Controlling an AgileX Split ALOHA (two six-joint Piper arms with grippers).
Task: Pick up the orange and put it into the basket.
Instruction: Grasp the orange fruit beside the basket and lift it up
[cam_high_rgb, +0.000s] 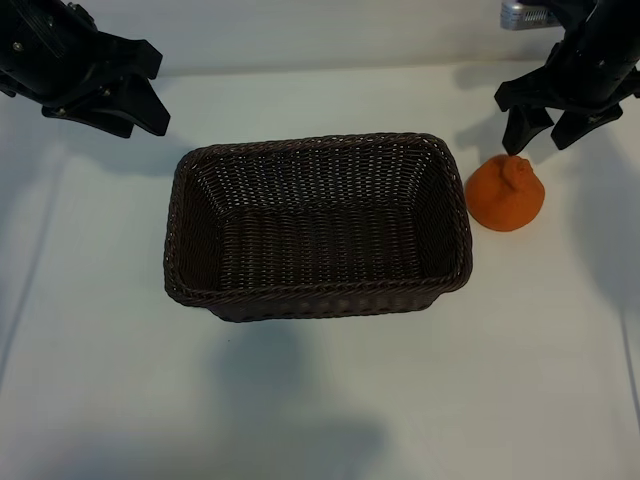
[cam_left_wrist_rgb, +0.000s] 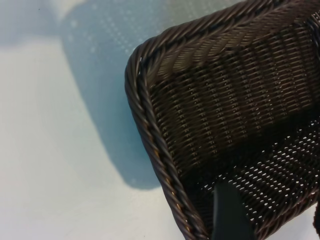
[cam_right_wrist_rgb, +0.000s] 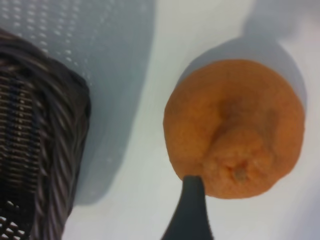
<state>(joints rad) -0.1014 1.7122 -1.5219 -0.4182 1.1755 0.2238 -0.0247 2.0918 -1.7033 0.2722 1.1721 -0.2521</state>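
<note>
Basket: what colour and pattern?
Dark brown woven wicker with a braided rim; the basket shows best in the left wrist view.

orange (cam_high_rgb: 505, 193) beside basket (cam_high_rgb: 318, 297) — knob up

Soft, even light falls from overhead on the white matte table (cam_high_rgb: 320, 400), with a faint bluish cast and no hard glare. The dark brown woven wicker basket (cam_high_rgb: 318, 228) throws a diffuse grey shadow toward the far edge of the table. Beneath the black right gripper (cam_high_rgb: 543, 130), the small round matte orange fruit (cam_high_rgb: 505, 192) is evenly lit and reasonably crisp in the exterior view. In the right wrist view the orange (cam_right_wrist_rgb: 235, 127) is slightly soft, its shadow pooling behind it, and a near fingertip (cam_right_wrist_rgb: 192, 210) is blurred. In the left wrist view the basket's braided rim (cam_left_wrist_rgb: 150, 145) shows small glints and casts a blue-grey shadow.
</note>
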